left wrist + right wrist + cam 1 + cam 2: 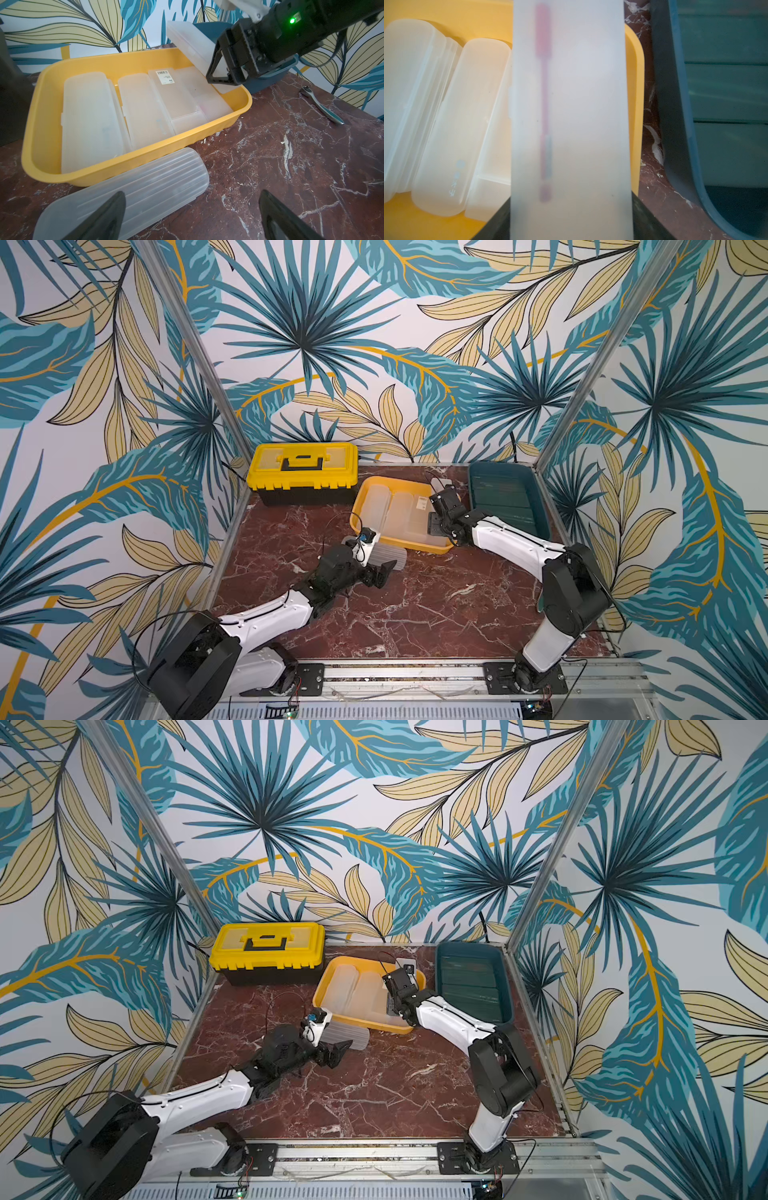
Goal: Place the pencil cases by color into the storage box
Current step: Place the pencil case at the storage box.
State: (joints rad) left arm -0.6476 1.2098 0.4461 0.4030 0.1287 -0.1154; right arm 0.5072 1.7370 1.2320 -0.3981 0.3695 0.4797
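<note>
Far left, the toolbox (pixel 302 472) sits shut against the back wall. Moving right, here's the left gripper (pixel 193 193), low over the table (pixel 415 614), jaws spread as wide as they go, and nothing in them. One finger (pixel 108 216) overlaps the ribbed case (pixel 135 182) in the wrist view. Is it touching? I cannot tell.

That ribbed case lies flat on the marble, just in front of the yellow tray (pixel 37 128) and alongside its near wall. Inside the tray the frosted cases (pixel 89 116) lie side by side, some overlapping, and one carries a barcode sticker (pixel 165 77).

Now the right gripper (pixel 225 70): jaws about half closed, clamped across a frosted case (pixel 581 104) near its low end. The case is tilted, with its far end raised toward the back wall, and it hangs over the right end of the yellow tray, above the cases lying there. Whether its low end touches the rim I cannot tell. A pink pen (pixel 544 83) shows blurred through the plastic.

Furthest right is the teal tray (pixel 675 124), just beside the yellow one. The green cases (pixel 726 93) lie flat in it, in a row, edge to edge.
</note>
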